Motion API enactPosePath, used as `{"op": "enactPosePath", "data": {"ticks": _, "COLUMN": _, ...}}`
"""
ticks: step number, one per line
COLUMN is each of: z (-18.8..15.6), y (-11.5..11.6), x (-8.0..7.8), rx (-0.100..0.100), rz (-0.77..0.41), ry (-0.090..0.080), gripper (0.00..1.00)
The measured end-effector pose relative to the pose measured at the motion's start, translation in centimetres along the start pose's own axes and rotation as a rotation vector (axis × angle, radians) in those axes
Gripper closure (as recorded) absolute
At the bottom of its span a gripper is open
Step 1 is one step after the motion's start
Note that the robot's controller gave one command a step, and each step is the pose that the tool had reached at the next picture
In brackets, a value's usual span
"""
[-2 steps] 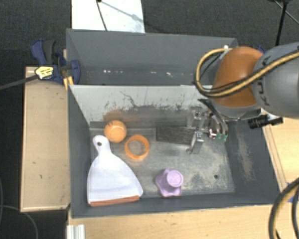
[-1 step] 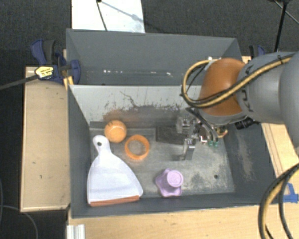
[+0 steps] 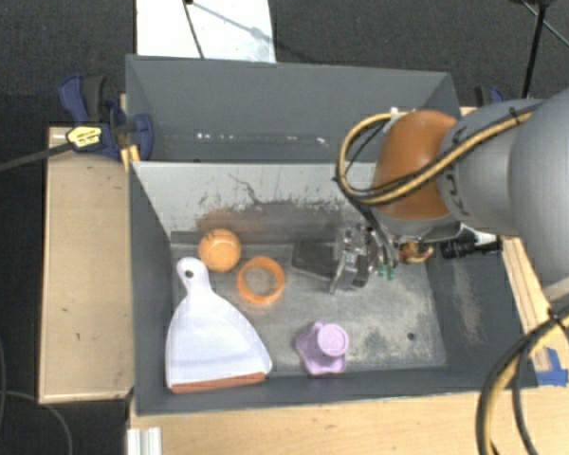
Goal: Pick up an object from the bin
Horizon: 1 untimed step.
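Grey metal bin (image 3: 284, 102): holds five loose things on its scuffed floor, all lying apart from one another.
Dark grey block (image 3: 311, 257): flat and oblong, mid-floor near the back wall, just to the left of my end effector; the thing nearest to me.
End effector (image 3: 358, 265): low over the floor, right of centre, beside the block's right end; I cannot tell whether it is spread or pressed together, nor whether it touches the block.
Orange ball (image 3: 219, 250): left part of the floor, near the back wall.
Orange ring (image 3: 262, 281): a short open cup or hoop, just right of and in front of the ball.
White scoop (image 3: 209, 335): front left corner, handle pointing towards the ball, with an orange strip along its wide front edge.
Purple piece (image 3: 323, 347): small and knobbly, front centre, well in front of my end effector.
Orange cover (image 3: 412, 164): on my wrist, with cables looped round it.
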State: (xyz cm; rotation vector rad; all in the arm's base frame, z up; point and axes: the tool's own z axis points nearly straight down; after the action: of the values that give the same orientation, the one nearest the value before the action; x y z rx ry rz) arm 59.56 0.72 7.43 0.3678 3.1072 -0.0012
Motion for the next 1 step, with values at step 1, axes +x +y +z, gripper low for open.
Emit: {"op": "enactPosePath", "data": {"ticks": 1, "z": -0.01, "y": 0.0, "x": -0.01, "rx": 0.0, "rz": -0.002, "ry": 0.0, "gripper": 1.0}}
